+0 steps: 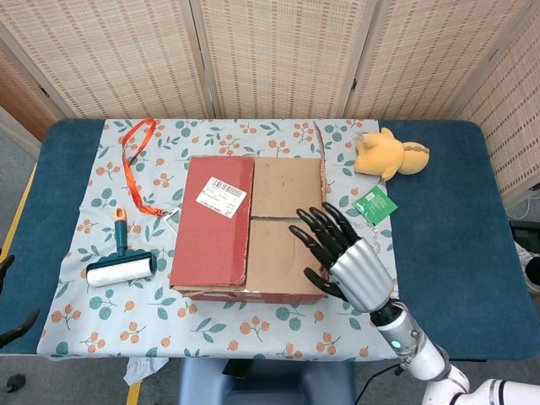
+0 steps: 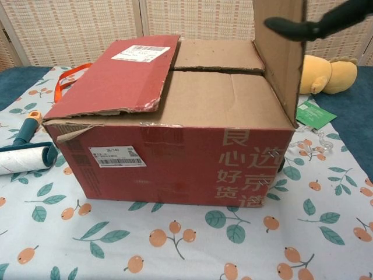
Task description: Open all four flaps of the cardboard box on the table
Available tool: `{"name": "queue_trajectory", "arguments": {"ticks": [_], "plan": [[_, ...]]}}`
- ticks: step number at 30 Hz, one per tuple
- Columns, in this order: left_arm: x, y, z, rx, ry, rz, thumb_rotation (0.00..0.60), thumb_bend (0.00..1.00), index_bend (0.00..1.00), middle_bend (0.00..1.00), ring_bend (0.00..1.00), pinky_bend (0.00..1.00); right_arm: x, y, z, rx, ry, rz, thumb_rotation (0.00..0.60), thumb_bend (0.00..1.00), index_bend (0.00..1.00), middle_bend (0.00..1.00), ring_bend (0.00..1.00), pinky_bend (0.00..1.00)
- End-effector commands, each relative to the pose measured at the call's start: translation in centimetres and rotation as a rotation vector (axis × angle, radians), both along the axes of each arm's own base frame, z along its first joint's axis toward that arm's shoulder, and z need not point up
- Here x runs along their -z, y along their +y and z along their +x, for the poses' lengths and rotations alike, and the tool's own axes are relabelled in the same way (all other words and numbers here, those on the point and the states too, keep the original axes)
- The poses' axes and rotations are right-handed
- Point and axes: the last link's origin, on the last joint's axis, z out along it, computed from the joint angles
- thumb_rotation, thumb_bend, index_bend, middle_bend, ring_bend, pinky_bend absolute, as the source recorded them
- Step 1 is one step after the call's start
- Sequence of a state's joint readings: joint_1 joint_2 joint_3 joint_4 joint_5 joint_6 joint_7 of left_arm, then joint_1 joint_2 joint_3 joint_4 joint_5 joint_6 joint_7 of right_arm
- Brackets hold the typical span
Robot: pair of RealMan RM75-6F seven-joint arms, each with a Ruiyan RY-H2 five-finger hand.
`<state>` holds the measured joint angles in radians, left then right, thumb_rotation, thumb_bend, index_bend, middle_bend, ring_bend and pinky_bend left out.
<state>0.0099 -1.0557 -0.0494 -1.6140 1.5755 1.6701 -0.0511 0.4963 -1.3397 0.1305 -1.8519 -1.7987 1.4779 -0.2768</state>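
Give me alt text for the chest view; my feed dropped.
A red cardboard box fills the frame on a leaf-print cloth, its right flap raised upright with dark fingers of the right hand against it. The left flap still lies down, over two inner flaps. A lint roller lies left and a yellow plush behind right.

Lint roller [image 1: 121,268] lies on the floral cloth [image 1: 101,325] w/ an orange strap [image 1: 133,164] just behind — yellow plush toy [image 1: 390,153] far corner, green card [image 1: 375,204] near it.
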Motion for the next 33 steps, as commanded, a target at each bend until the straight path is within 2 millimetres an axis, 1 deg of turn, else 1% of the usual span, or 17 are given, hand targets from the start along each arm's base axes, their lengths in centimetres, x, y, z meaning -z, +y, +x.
{"name": "queue_trajectory", "arguments": {"ticks": [1,3,7,10,13,19,21,23,25,29,33], "plan": [[0.1,0.0,0.1,0.003,0.001,-0.006,0.600,0.29,0.00,0.00,0.00,0.00,-1.6,2.4,-3.7,0.077,0.006,-0.058,0.600,0.37,0.00,0.00,0.00,0.00],[0.1,-0.1,0.1,0.006,0.000,-0.009,0.600,0.29,0.00,0.00,0.00,0.00,-2.1,3.3,-5.7,0.119,0.006,-0.076,0.600,0.37,0.00,0.00,0.00,0.00],[0.3,-0.1,0.3,0.018,-0.008,-0.026,0.600,0.29,0.00,0.00,0.00,0.00,-2.6,5.3,-10.1,0.210,-0.027,-0.054,0.600,0.37,0.00,0.00,0.00,0.00],[1.0,-0.1,0.8,0.062,-0.007,-0.069,0.600,0.29,0.00,0.00,0.00,0.00,-2.7,6.3,-12.4,0.256,-0.023,-0.044,0.600,0.37,0.00,0.00,0.00,0.00],[1.9,-0.1,1.3,0.090,0.016,-0.106,0.600,0.29,0.00,0.00,0.00,0.00,-2.9,7.2,-14.2,0.292,-0.001,-0.051,0.600,0.37,0.00,0.00,0.00,0.00],[3.3,-0.1,2.3,0.136,0.046,-0.112,0.600,0.29,0.00,0.00,0.00,0.00,-3.9,8.4,-16.5,0.320,-0.026,-0.098,0.600,0.37,0.00,0.00,0.00,0.00],[3.9,-0.1,2.9,0.137,0.047,-0.135,0.600,0.29,0.00,0.00,0.00,0.00,-4.1,8.7,-17.3,0.331,-0.043,-0.067,0.600,0.37,0.00,0.00,0.00,0.00],[4.4,-0.1,3.8,0.151,0.055,-0.170,0.600,0.29,0.00,0.00,0.00,0.00,-4.4,9.0,-17.9,0.328,-0.085,0.007,0.600,0.37,0.00,0.00,0.00,0.00],[4.8,0.0,4.8,0.158,0.082,-0.199,0.600,0.29,0.00,0.00,0.00,0.00,-4.8,9.2,-18.4,0.338,-0.079,0.049,0.600,0.37,0.00,0.00,0.00,0.00],[6.1,0.9,6.4,0.163,0.141,-0.249,0.600,0.29,0.00,0.00,0.00,0.00,-5.6,9.8,-18.6,0.347,-0.013,0.013,0.600,0.37,0.00,0.00,0.00,0.00],[6.8,2.3,7.8,0.171,0.093,-0.274,0.600,0.29,0.00,0.00,0.00,0.00,-6.5,10.5,-18.5,0.336,-0.018,0.020,0.600,0.37,0.00,0.00,0.00,0.00]]}}
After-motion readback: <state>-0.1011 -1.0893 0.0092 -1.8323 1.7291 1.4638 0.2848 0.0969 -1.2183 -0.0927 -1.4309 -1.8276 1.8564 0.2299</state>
